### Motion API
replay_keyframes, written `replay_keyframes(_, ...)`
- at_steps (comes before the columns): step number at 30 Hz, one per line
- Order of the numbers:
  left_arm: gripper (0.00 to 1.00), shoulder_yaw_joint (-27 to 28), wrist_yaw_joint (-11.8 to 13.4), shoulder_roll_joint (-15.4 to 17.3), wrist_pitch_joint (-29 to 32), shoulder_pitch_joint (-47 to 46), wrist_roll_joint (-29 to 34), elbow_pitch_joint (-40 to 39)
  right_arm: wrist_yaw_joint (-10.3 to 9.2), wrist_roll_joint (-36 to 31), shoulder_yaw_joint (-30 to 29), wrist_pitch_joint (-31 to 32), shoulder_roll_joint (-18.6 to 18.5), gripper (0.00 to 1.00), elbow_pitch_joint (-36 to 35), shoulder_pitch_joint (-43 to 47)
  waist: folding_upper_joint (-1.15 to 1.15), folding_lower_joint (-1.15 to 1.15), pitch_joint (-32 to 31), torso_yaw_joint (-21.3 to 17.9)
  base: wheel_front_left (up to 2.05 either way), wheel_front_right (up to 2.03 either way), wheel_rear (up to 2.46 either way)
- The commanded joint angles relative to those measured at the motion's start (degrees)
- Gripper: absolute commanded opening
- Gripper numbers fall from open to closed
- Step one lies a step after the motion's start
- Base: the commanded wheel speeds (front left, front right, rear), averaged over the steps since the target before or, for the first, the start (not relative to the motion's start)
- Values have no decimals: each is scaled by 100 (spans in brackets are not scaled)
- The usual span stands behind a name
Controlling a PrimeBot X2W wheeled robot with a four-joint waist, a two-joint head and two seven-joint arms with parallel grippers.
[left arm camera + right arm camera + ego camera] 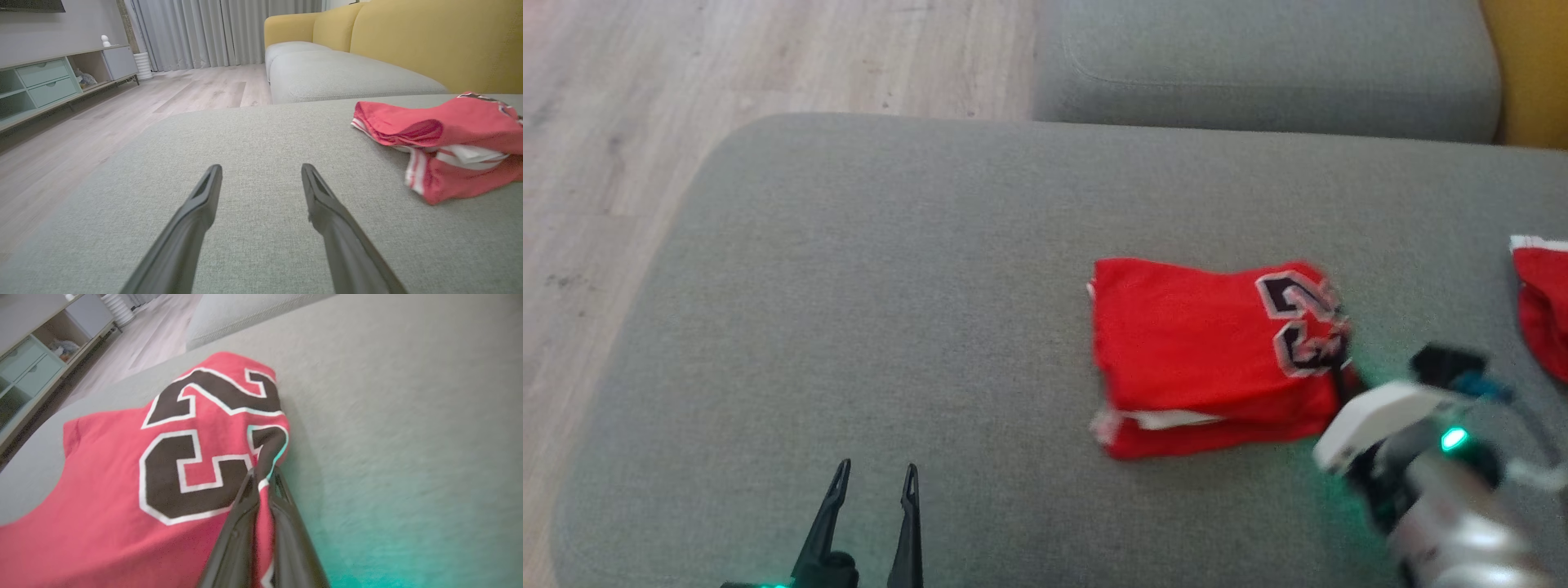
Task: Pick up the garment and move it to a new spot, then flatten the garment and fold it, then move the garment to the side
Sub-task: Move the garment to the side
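Where the right claw [263,475] bites, garment [122,490]: folded red jersey, numbered edge pinched, bulk lying to its left.
Right claw: closed on cloth; best dragged low, keeping folds stacked.
Left claw [261,171]: spread, empty, well apart.

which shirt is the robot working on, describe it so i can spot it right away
On the big grey cushion, look right of the middle for a folded red jersey. Unlike the other red cloth lying farther right, it shows a black, white-edged number on top, and the right tool is pinched shut on its edge beside that number.
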Motion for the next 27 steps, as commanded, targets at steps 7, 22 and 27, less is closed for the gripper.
replay_keyframes(7, 100, 63, 67, -47, -55, -396, -45, -330, 39, -221, 254, -43, -1004, 0, -119, -1287, 0, 0, 611, -278, 0, 0, 0)
replay_keyframes(22, 100, -26, 146, -49, -55, -823, -57, -462, 39, -592, 245, 296, -2475, 0, 175, -2566, 0, 0, 1336, -814, 0, 0, 0)
replay_keyframes(27, 100, -55, 115, -49, -55, -918, -36, -449, 39, -627, 62, 377, -2778, 0, 441, -2627, 0, 0, 1405, -1010, 0, 0, 0)
